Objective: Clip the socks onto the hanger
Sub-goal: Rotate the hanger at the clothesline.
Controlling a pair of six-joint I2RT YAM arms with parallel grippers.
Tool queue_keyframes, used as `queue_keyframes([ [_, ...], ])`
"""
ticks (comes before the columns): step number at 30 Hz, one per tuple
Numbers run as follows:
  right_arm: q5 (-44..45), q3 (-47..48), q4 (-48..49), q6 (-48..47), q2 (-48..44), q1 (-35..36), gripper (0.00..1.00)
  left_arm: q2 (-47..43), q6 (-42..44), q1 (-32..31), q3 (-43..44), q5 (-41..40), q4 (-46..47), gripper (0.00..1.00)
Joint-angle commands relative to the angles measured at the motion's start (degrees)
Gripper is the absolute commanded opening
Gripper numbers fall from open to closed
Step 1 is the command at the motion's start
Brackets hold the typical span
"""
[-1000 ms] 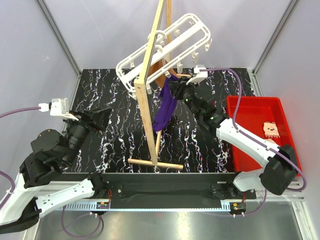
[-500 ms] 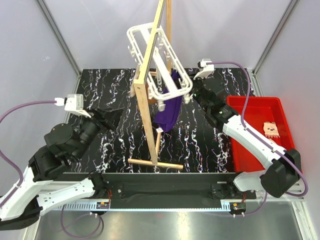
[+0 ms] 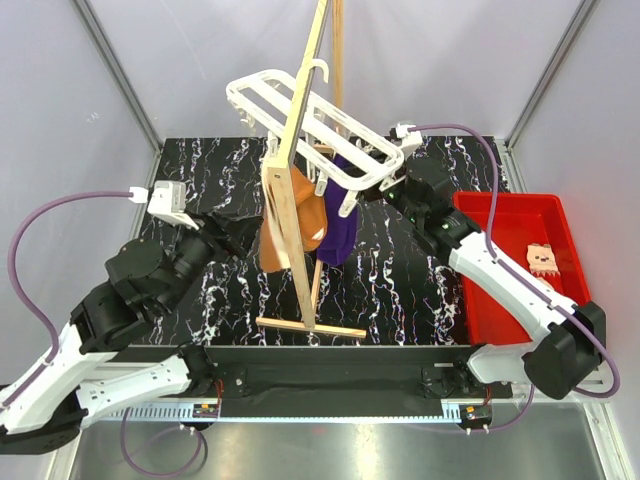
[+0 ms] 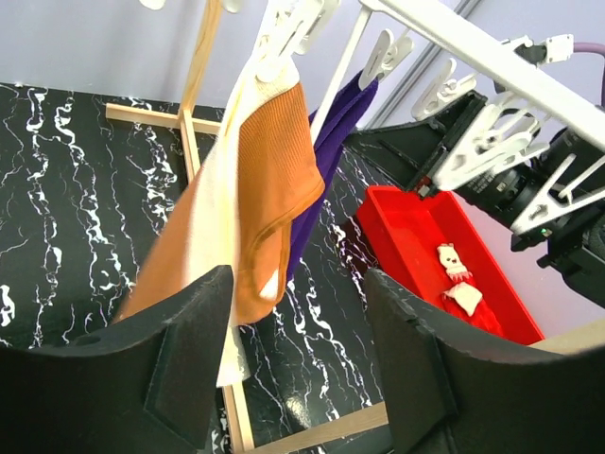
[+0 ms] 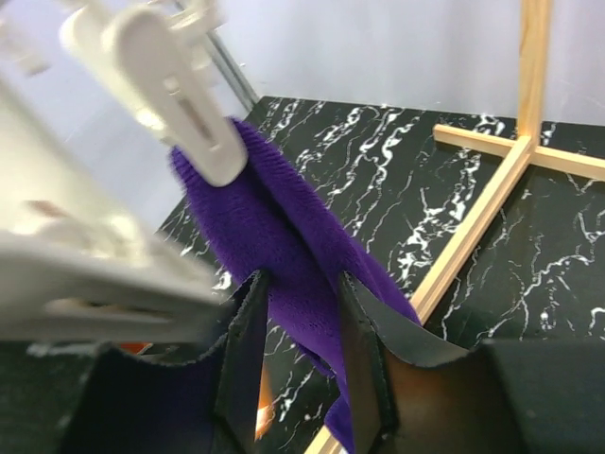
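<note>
Black, white-veined table top (image 3: 205, 168), boxed in by plain pale grey walls (image 3: 190, 60), with slanting metal posts (image 3: 115, 70) at the back corners. Evenly lit, soft shadows only. Possibly a brushed metal shelf (image 3: 330, 452) along the near edge.

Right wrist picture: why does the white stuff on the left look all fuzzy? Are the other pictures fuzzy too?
Right wrist view: the white clip and hanger bar look very close to the lens and blur, while the purple cloth and table are sharper. Left wrist view: the brown cloth is partly smeared by motion. Top view: sharp and evenly lit.
</note>
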Motion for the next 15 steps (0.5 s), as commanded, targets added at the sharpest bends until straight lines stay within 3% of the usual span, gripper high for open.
queue_keyframes([
  [1,-3.51,0.54,-0.42,-0.24,-2.69,-0.27,0.43,1.64,1.11,-0.22,2.23,0.1,3.25,0.64],
  [3,-5.26,0.36,0.02,-0.5,-3.04,-0.27,0.43,4.09,2.17,-0.22,3.81,-1.65,2.21,0.66],
  [5,-5.88,0.8,-0.15,-1.03,-2.95,-0.27,0.43,7.43,1.38,-0.04,8.44,-7.77,-3.75,0.67],
  [8,-5.88,1.15,-0.33,-1.12,-2.95,-0.27,0.46,15.95,0.85,3.1,12.77,-10.53,-10.51,0.74],
  [10,-5.27,1.68,-0.85,-1.47,-2.78,-0.27,0.48,18.95,0.15,6.7,13.84,-7.13,-9.94,0.77],
  [11,-5.09,2.12,-1.29,-1.64,-2.51,-0.27,0.49,18.96,0.23,11.86,12.88,0.12,-8.01,0.78],
  [15,-3.51,4.4,-3.75,-2.69,-0.93,-0.18,0.5,19.13,-0.56,22.88,6.21,13.62,1.05,0.83],
])
